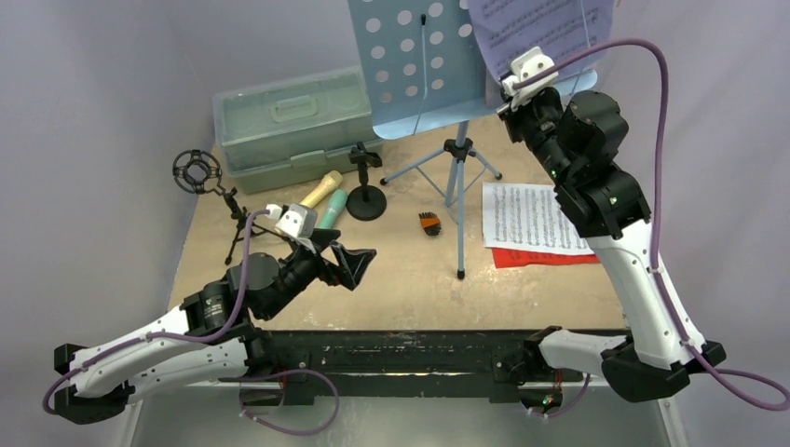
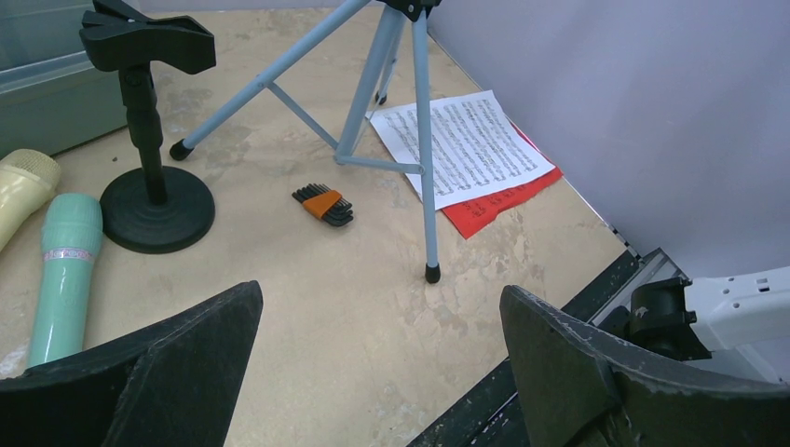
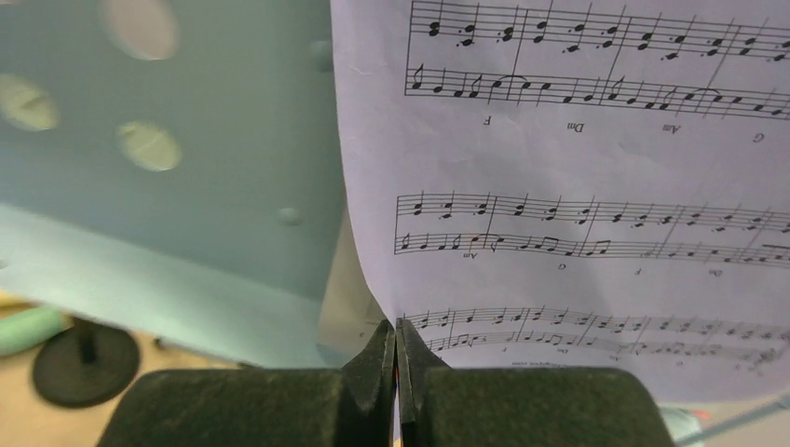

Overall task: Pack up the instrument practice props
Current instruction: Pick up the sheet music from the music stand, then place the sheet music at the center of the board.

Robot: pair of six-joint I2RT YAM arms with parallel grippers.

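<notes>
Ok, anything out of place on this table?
A hex-key set in an orange holder lies between the round-base mic holder and the music rack's legs: a tool among music props.

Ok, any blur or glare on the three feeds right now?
Right wrist: the purple sheet prints sharp, but the rack holes and the round holder base behind are soft. Left wrist: crisp across the table, no glare. Top external: even light, faint shadows only.

Case (image 1: 289,126) at back left of table (image 1: 410,289), music rack (image 1: 410,65) to its right, sheet (image 1: 545,28) on the rack's right half. Before the case, left to right: ring-top holder (image 1: 197,172), two microphones (image 1: 322,192), round-base holder (image 1: 365,200), hex keys (image 1: 429,223). Right of the rack's legs, two stacked sheets (image 1: 536,219).
</notes>
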